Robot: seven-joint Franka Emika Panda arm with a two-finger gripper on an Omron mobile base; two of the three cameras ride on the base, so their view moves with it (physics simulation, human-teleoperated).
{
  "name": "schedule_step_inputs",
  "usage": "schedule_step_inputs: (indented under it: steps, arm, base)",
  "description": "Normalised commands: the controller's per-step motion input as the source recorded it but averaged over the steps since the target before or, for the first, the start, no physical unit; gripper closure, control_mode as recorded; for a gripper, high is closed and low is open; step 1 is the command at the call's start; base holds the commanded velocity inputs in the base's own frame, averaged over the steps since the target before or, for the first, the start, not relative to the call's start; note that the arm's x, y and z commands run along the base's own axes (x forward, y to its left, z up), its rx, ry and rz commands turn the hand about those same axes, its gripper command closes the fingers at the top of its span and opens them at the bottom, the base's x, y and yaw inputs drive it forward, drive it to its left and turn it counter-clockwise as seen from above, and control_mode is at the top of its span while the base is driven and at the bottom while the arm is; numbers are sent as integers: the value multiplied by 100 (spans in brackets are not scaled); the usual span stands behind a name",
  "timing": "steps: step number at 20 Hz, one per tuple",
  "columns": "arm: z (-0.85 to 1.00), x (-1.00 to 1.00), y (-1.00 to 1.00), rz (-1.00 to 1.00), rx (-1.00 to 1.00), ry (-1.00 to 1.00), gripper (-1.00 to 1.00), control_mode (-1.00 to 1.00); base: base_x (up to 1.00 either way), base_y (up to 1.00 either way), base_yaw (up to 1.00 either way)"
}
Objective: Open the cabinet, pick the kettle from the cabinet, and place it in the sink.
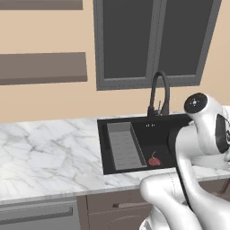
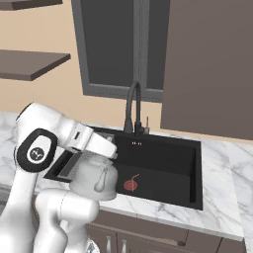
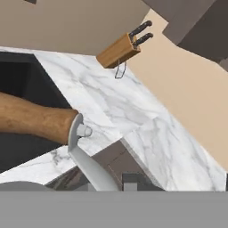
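- Above the front left part of the sink (image 2: 190,163), the kettle (image 2: 94,179) hangs from the arm, its rounded silvery body just over the rim where basin meets counter (image 2: 225,197); judged from this, the lift out of the cabinet is done and only the lowering remains.
- Relative to the sink, the basin floor lies below and a little to the right of the kettle in the right base view, so the coming move looks like a short shift further over the basin and then a descent.
- In the hand view the kettle's light brown handle (image 3: 35,118) runs crosswise, its metal bracket (image 3: 84,156) dropping away toward the body below; the handle's long axis lies across the line of the pincer.
- The pincer's fingertips themselves are hidden, but it is closed, and from the handle sitting so near the camera it appears to be clamped on that handle.
- Behind the sink stands the black arched tap (image 1: 158,92), well apart from the kettle, so it should not obstruct the descent.
- Inside the sink a ribbed grey tray (image 1: 123,146) fills the left side, and a small red item (image 1: 154,161) lies on the black floor to its right.
- Above and to the right of the sink a dark cabinet door (image 2: 210,64) stands swung out.
- Far along the counter from the sink sits a wooden knife block (image 3: 122,49) against the beige wall.
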Motion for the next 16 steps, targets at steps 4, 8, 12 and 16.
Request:
schedule_step_inputs:
  steps: [4,8,12,16]
  arm:
    - [-8,2,-26,28,17,0,100,-100]
    - [-12,7,-13,23,16,0,100,-100]
    - [-13,11,-6,20,16,0,100,-100]
    - [-10,19,-5,17,18,-1,100,-100]
  base:
    - [0,0,0]
    - [0,0,0]
    - [0,0,0]
    - [0,0,0]
